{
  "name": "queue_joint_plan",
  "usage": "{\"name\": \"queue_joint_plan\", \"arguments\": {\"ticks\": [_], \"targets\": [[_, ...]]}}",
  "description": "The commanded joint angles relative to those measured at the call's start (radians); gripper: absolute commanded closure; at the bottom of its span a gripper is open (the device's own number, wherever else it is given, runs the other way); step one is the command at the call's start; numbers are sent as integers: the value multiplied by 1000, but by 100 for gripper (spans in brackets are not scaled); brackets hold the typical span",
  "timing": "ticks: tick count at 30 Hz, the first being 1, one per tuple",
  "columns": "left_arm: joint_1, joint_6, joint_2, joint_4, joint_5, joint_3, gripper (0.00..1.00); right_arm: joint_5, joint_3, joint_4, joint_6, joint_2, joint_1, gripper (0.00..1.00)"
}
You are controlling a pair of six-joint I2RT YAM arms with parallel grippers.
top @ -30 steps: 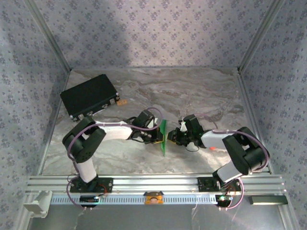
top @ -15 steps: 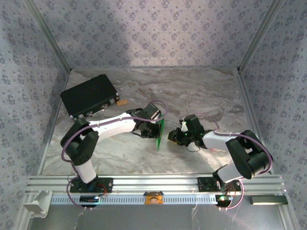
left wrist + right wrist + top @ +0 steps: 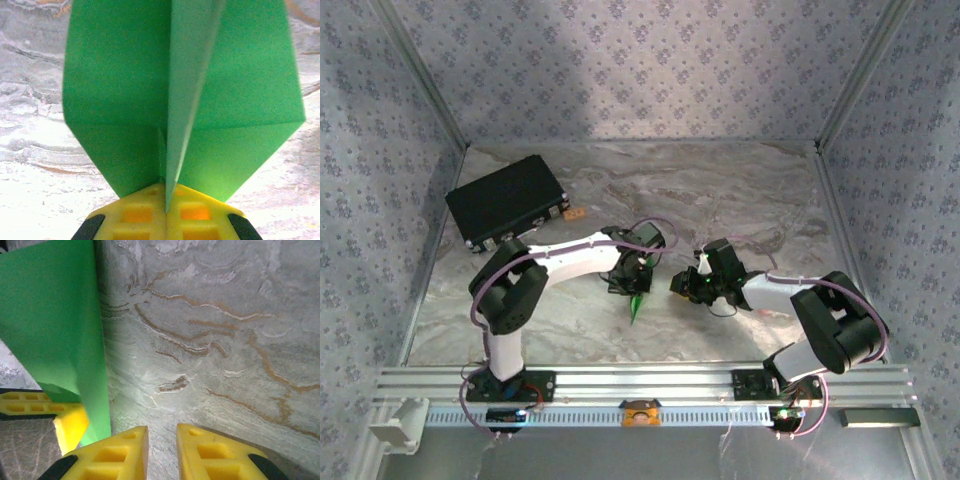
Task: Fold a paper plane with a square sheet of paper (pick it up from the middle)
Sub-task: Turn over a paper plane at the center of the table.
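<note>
The left hand [image 3: 166,222] is clamping tight on the centre crease of the paper plane [image 3: 125,100], having swung it from upright to pointing nearward, just beside the right hand [image 3: 162,450], which is standing slightly parted and empty. Bare counter [image 3: 740,190] is stretching behind both.

text: none readable anywhere tbh | paper [image 3: 120,90]: plain green, zero print | case [image 3: 505,200]: too small to make out any label | walls [image 3: 640,70]: just a repeating motif, no letters

Left claw [image 3: 166,207] clamped, right claw [image 3: 162,435] ajar
</note>
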Motion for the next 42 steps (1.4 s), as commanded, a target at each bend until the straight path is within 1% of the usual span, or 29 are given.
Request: {"name": "queue_joint_plan", "arguments": {"ticks": [1, 9, 14, 27, 37, 42], "targets": [[-8, 12, 15, -47, -30, 33, 98, 18, 7, -25, -12, 2, 3, 76], [-17, 6, 20, -28, -46, 30, 91, 15, 10, -25, -15, 10, 3, 76], [-20, 5, 20, -16, -48, 27, 89, 16, 8, -21, -15, 11, 5, 76], [-30, 0, 19, 7, -43, 32, 88, 11, 10, -15, -14, 19, 6, 76], [-35, 0, 17, 26, -34, 30, 83, 12, 8, -11, -11, 18, 11, 76], [-36, -1, 24, 31, -33, 31, 83, 12, 9, -11, -10, 18, 12, 76]]}}
